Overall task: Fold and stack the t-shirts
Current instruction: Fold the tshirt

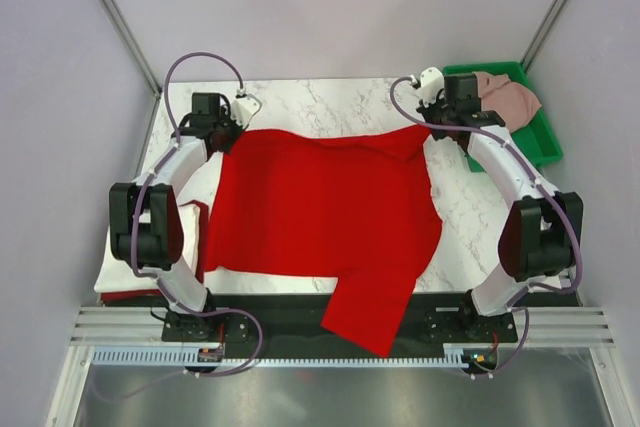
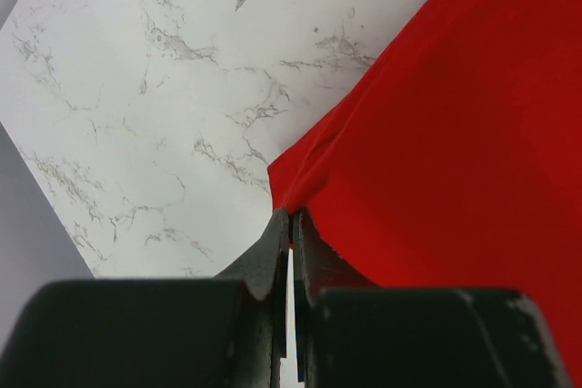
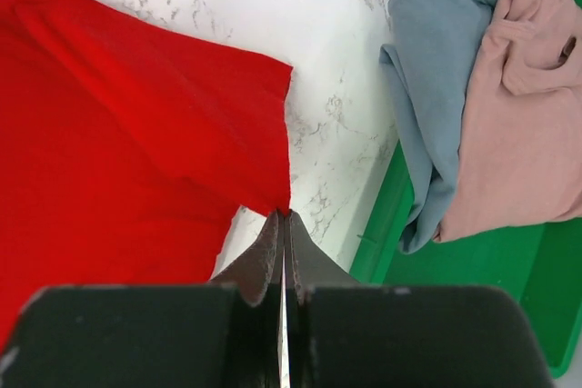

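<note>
Marble tabletop (image 1: 330,107) below us, and we see the red t-shirt (image 1: 320,217) spread out, one sleeve draped over the near edge; left hand (image 2: 291,224) and right hand (image 3: 284,224) each pinch a far corner.

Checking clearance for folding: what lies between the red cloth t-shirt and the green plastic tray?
Bare white marbled tabletop separates the red cloth t-shirt from the green plastic tray, clearest in the right wrist view.

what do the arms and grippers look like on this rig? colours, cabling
White links and black joint housings on left arm and right arm, a purple-grey cable looping along each. The left gripper and right gripper: dark tapered fingers on black blocks.
</note>
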Motion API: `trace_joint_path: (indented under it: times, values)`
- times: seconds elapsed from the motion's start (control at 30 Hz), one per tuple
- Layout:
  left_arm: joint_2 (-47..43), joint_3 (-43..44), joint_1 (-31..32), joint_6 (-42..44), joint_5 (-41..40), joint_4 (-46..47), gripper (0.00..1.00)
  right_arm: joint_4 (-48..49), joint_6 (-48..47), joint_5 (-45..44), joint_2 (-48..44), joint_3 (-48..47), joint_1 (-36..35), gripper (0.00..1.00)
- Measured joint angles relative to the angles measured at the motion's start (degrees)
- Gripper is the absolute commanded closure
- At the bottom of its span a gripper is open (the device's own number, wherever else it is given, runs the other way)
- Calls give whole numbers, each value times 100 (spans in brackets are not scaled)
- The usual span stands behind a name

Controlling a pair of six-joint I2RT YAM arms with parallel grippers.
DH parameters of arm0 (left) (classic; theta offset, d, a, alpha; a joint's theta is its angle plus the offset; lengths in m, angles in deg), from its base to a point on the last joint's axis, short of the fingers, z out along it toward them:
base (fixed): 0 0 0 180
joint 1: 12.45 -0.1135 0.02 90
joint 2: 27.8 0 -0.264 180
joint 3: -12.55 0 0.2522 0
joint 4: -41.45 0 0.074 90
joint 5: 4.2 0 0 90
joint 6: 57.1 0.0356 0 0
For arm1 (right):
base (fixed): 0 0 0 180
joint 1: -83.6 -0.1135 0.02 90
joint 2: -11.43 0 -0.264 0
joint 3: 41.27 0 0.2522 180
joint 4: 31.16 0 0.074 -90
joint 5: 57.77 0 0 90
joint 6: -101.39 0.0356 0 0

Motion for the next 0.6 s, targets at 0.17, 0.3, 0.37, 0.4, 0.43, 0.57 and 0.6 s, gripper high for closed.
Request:
trace_joint_path:
  times: [0.17,0.3,0.37,0.4,0.43,0.57,0.6]
  values:
    - [-131,-138,-92,63,4,-17,98,-127,214,210,-479,214,0,100]
    - [-243,-278,-118,127,7,-17,98,-212,332,348,-769,466,-4,100]
    - [-273,-332,-120,162,9,-26,98,-284,411,420,-841,562,-4,100]
    - [-280,-356,-120,177,9,-26,98,-313,452,463,-868,616,-4,100]
    - [-282,-376,-120,192,11,-33,98,-352,505,514,-909,688,-4,100]
    - [-284,-452,-131,278,13,-61,98,-511,704,671,-1078,885,-31,100]
    - [-284,-476,-138,313,13,-59,98,-553,754,713,-1110,901,-31,100]
